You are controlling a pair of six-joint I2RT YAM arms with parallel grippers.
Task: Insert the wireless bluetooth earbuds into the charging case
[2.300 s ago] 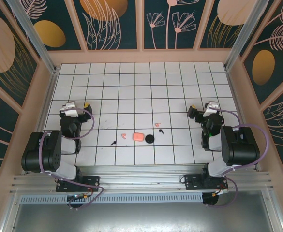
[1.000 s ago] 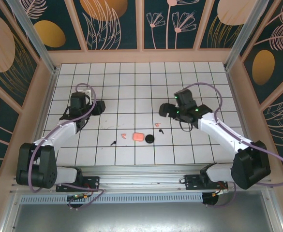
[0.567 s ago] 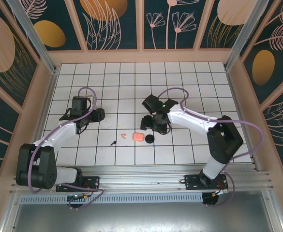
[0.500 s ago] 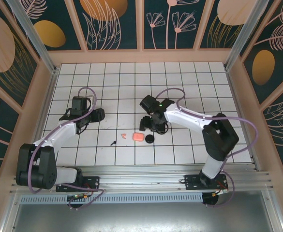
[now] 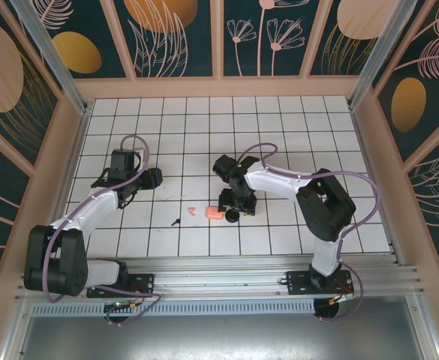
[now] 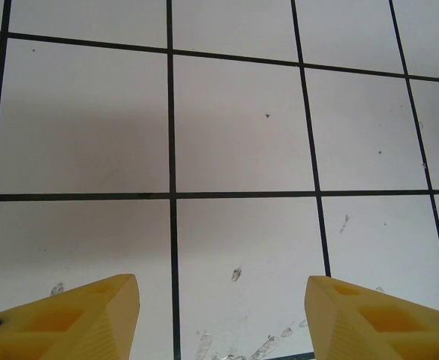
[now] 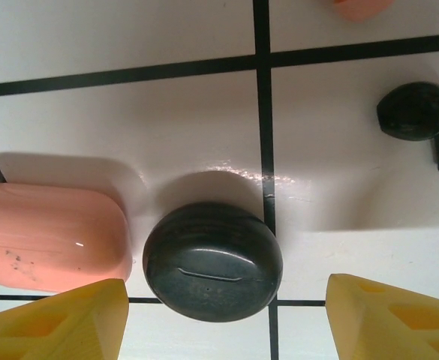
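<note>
In the right wrist view a round black charging case (image 7: 212, 262) lies closed on the tile, with a closed pink charging case (image 7: 50, 236) just off its left side. My right gripper (image 7: 227, 322) is open, and its yellow fingers (image 7: 61, 319) stand either side of the black case without touching it. A black earbud (image 7: 418, 112) lies to the upper right and a pink earbud (image 7: 362, 6) at the top edge. From above, another pink earbud (image 5: 192, 210) and a black earbud (image 5: 175, 222) lie left of the pink case (image 5: 214, 213). My left gripper (image 5: 153, 178) hangs open over bare tile.
The white gridded table (image 5: 294, 142) is walled by wooden rails on three sides. The right arm (image 5: 294, 184) arcs from its base across the near right tiles. Smudges mark the tile under the left gripper (image 6: 223, 319).
The right arm swung in from the right side to the centre and came down over the black case, its jaws narrowing. The left arm moved toward the centre earlier and has held still since.
</note>
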